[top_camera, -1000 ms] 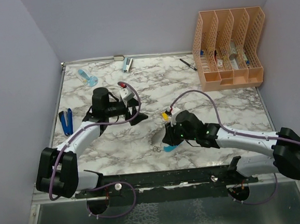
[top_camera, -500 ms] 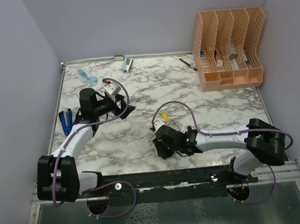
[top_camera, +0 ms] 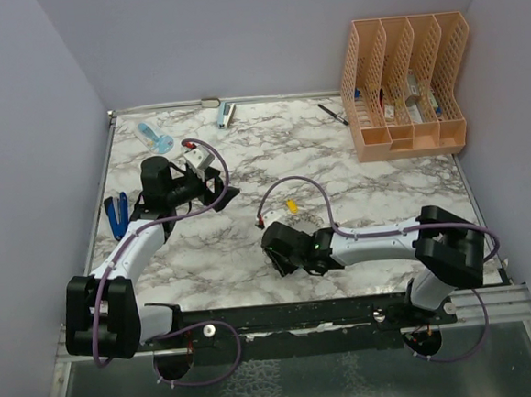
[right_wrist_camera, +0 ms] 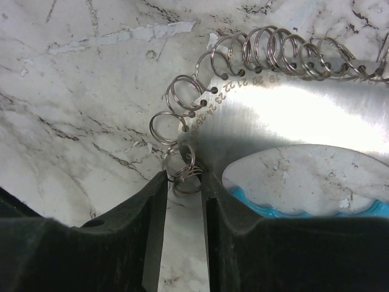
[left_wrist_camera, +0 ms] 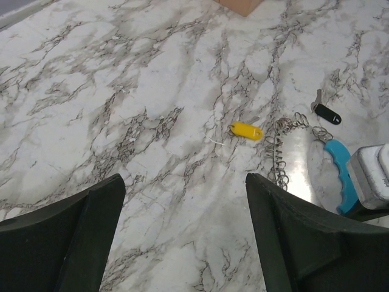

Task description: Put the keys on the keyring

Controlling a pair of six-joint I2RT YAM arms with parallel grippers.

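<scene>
- Nearest, the right gripper (right_wrist_camera: 184,177) sits low at the ringed edge of the keyring (right_wrist_camera: 292,128). Its jaws are drawn close with a slim gap, and one small ring (right_wrist_camera: 182,165) lies right at their tips. I cannot tell whether that ring is pinched or only touched. A hold on the wire alone could let it slip out or twist.
- The rings crowd each other along that edge, so the tips could catch two at once or snag a neighbour.
- The keyring lies flat on the table (left_wrist_camera: 152,73) with nothing pinning it. A pull on one ring would likely drag the whole piece.
- A little farther, the yellow key (left_wrist_camera: 245,129) lies loose just beside the ringed edge, on no ring yet. A sliding keyring, or the right arm's cable (top_camera: 292,182) looping above it, could knock it away.
- The black key (left_wrist_camera: 328,113) also lies loose near that edge, apart from the yellow one. It looks thin and flat, so it is hard to pick cleanly.
- Farthest and to the left, the left gripper (left_wrist_camera: 185,194) hovers with its jaws wide apart and nothing between them, well apart from both keys. Coming down on so flat a piece, its tips may skid on the marble and flick the key off.
</scene>
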